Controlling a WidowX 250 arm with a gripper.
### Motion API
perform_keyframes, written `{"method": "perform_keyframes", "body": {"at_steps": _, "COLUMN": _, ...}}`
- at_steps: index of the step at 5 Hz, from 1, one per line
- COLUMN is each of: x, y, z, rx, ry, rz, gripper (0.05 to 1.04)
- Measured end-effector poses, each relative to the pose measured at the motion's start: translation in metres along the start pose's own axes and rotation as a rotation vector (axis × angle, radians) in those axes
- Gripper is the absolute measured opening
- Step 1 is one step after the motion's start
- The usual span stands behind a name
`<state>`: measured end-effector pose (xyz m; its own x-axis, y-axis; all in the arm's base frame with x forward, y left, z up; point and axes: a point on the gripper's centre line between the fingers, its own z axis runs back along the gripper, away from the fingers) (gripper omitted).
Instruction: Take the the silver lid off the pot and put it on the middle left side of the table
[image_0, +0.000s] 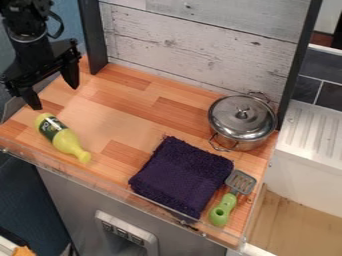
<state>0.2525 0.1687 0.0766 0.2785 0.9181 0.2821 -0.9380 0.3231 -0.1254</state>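
Camera view: black hand (52, 95) hung over the left end of the wooden counter (140, 117), fingers spread with nothing between them, near a yellow-green bottle (60, 137) lying on its side. Silver lid (230, 120) sat on the pot (248, 145) at the right end, well apart from the hand; folded dark purple towel (182, 175) lay front of centre, green-handled spatula (224, 208) just beside it.

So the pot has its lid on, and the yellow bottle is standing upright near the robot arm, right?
Not quite: the camera view shows the yellow bottle lying on its side near the robot arm. The pot does have its lid on.
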Motion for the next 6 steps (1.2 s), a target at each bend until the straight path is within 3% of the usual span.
{"method": "perform_keyframes", "body": {"at_steps": 1, "x": -0.006, "y": 0.002, "z": -0.008, "rx": 0.018, "ry": 0.032, "rz": 0.001, "gripper": 1.000}}
{"method": "perform_keyframes", "body": {"at_steps": 3, "x": -0.053, "y": -0.052, "z": 0.007, "rx": -0.093, "ry": 0.135, "rz": -0.125, "gripper": 0.999}}
{"method": "perform_keyframes", "body": {"at_steps": 5, "x": -0.118, "y": -0.128, "z": 0.034, "rx": -0.237, "ry": 0.241, "rz": -0.349, "gripper": 0.999}}
{"method": "perform_keyframes", "body": {"at_steps": 6, "x": -0.144, "y": -0.151, "z": 0.032, "rx": -0.236, "ry": 0.275, "rz": -0.431, "gripper": 0.999}}
